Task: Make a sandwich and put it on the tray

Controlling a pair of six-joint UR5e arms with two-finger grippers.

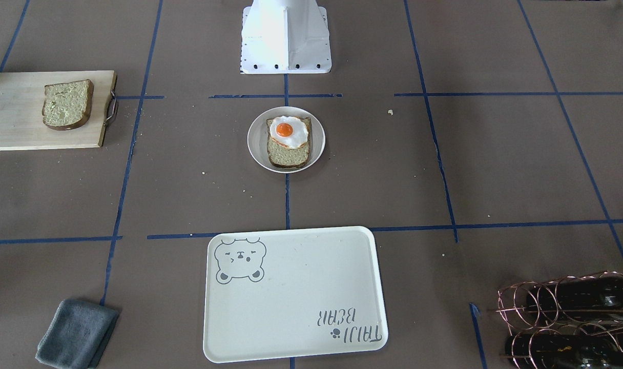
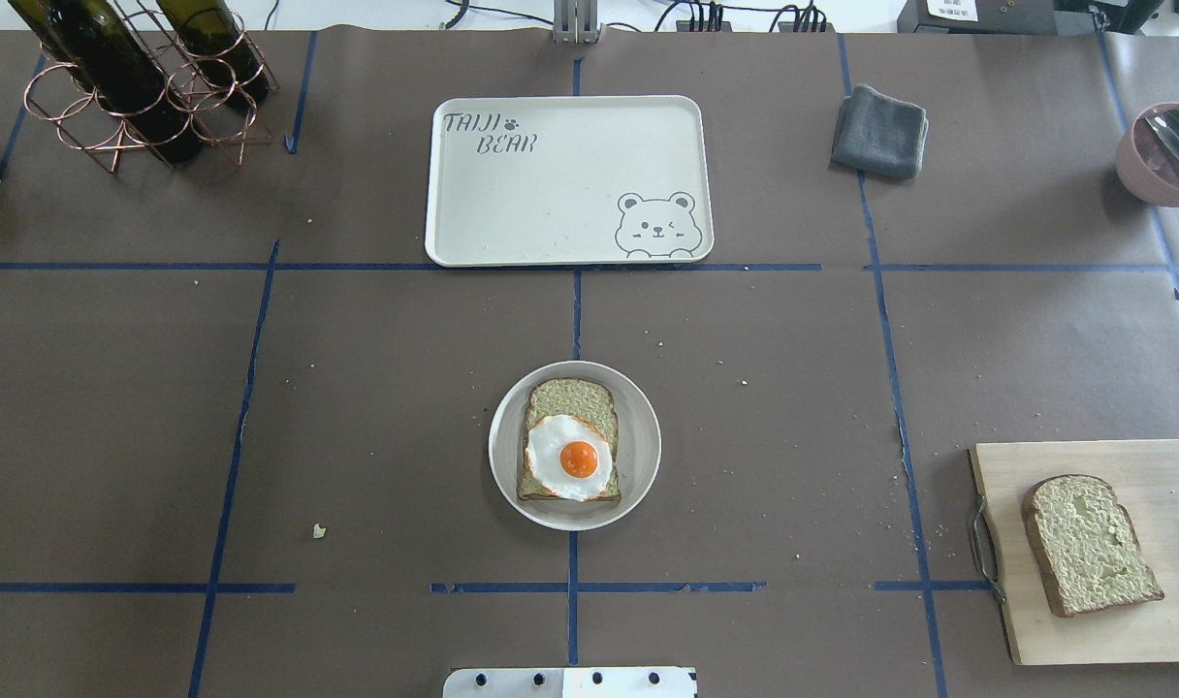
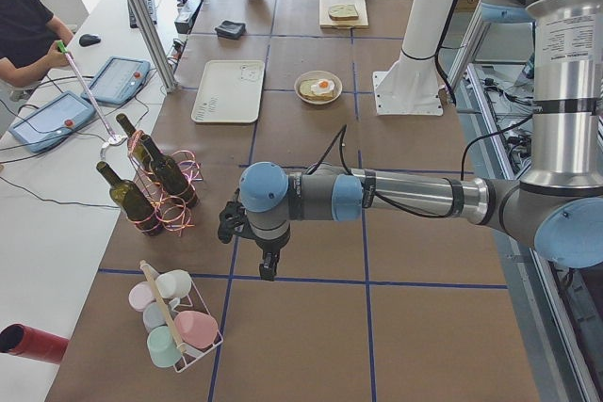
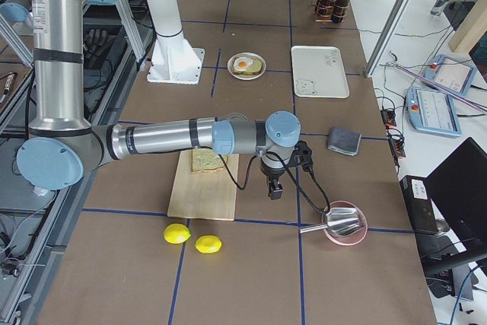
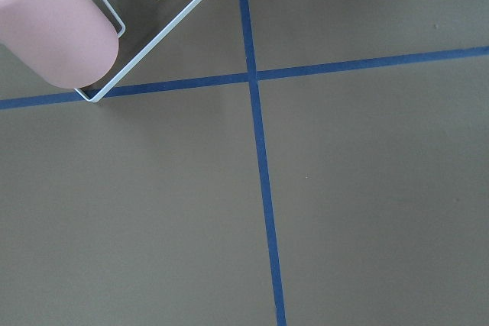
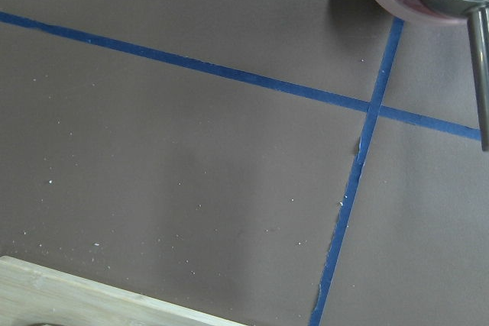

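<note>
Well to the left of the plate (image 2: 644, 438), the left gripper (image 3: 269, 270) hangs above the table near a cup rack (image 3: 179, 327), carrying nothing I can see. From the side alone I cannot tell how wide it stands. A bottle rack (image 2: 124, 116) sits left of the plate and beyond it. The plate itself holds the sandwich (image 2: 570, 441) half built: a bread slice (image 2: 572, 399) with the fried egg (image 2: 556, 465) on top and no lid yet. Straight beyond the plate lies the tray (image 2: 551, 194), nothing on it, presumably reserved for the finished stack. Right of the plate the second slice (image 2: 1089, 543) lies on a cutting board (image 2: 1171, 485). The right gripper (image 4: 274, 190) hangs beside that board, handy for fetching the slice, I'd say. Its opening is also impossible to tell.
</note>
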